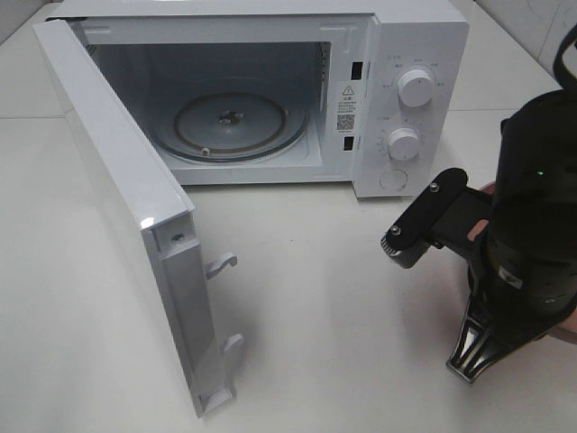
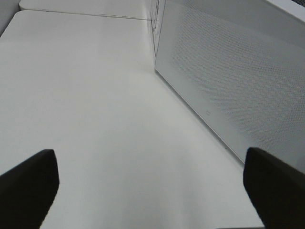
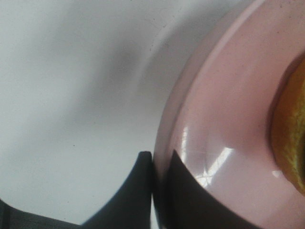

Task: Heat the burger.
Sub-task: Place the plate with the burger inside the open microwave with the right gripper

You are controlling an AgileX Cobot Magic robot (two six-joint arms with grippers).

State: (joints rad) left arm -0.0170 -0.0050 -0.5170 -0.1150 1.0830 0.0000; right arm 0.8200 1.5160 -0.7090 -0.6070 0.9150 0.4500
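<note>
White table (image 1: 343, 298) runs front to back, matte and pale. Nearest, at the front right, the right arm (image 1: 527, 253) hangs low over it, and its black wrist blocks most of what's below. From the high cam only thin pink slivers show at the arm's edges. Right wrist cam: the right jaws are clenched on the rim of a pink plate (image 3: 224, 119), w/ one finger (image 3: 136, 195) outside the rim and the other on the inner side. The burger (image 3: 291, 133) sits on that plate. Only a golden-orange edge of bun is in frame; the rest is cut off. Can't tell whether the plate rests on the table or is lifted.

Left jaws are released and spread wide. Their fingers (image 2: 28, 191) sit at opposite corners of the wrist view w/ nothing btwn them, over bare table beside a white perforated panel (image 2: 228, 86).

Further back, the door (image 1: 117, 180) is swung fully open to the front left, w/ latch hooks (image 1: 223, 263) on its edge. The microwave (image 1: 419, 36) stands at the rear w/ its cavity open and a glass turntable (image 1: 230, 122) inside. Two round knobs, upper (image 1: 415, 87) and lower (image 1: 404, 142), are on the right panel.
</note>
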